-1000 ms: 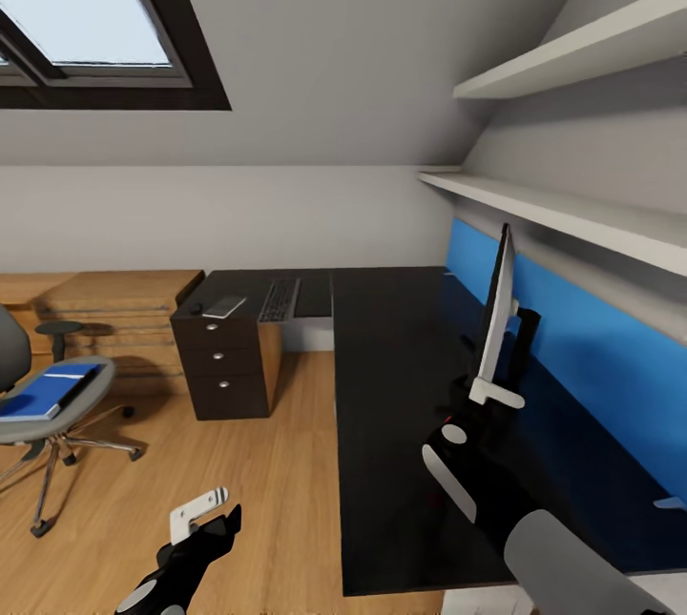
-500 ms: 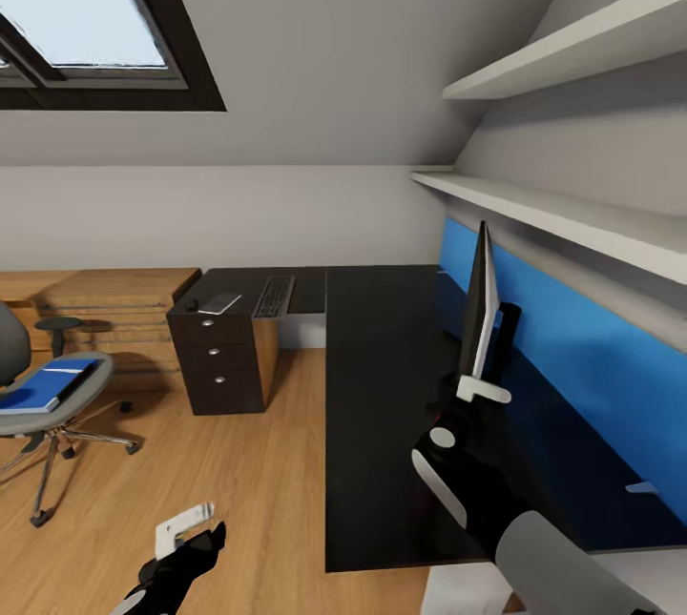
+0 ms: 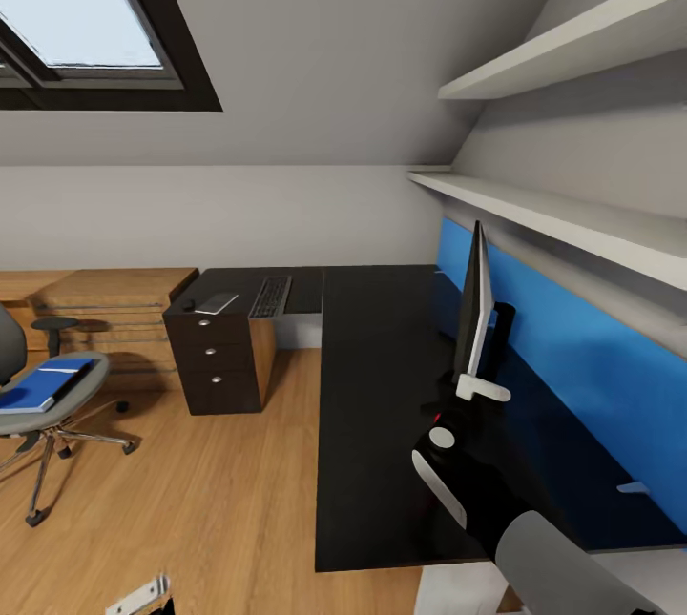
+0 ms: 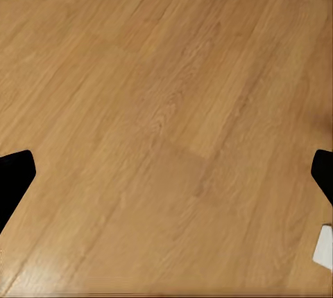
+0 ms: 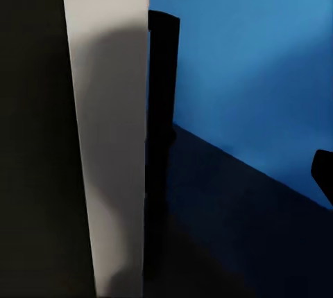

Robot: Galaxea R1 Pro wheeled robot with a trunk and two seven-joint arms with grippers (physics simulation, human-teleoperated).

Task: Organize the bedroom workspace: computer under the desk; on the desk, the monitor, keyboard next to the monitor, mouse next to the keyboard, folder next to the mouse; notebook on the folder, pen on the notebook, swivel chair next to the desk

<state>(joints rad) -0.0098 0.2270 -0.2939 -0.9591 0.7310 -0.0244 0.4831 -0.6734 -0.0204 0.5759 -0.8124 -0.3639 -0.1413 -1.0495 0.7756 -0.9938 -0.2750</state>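
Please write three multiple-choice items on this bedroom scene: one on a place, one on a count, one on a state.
1. Where does the folder lie?
A. on the swivel chair seat
B. on the desk
C. on the floor

2. How many drawer fronts show on the drawer unit?
A. one
B. three
C. five

3. How does the monitor stand?
A. flat on the floor
B. face down on a shelf
C. upright on the desk

Answers: 1 A, the blue folder rests on the grey seat. 2 B, three knobbed fronts are stacked. 3 C, its thin edge rises from the black top before the blue panel, at the right gripper.
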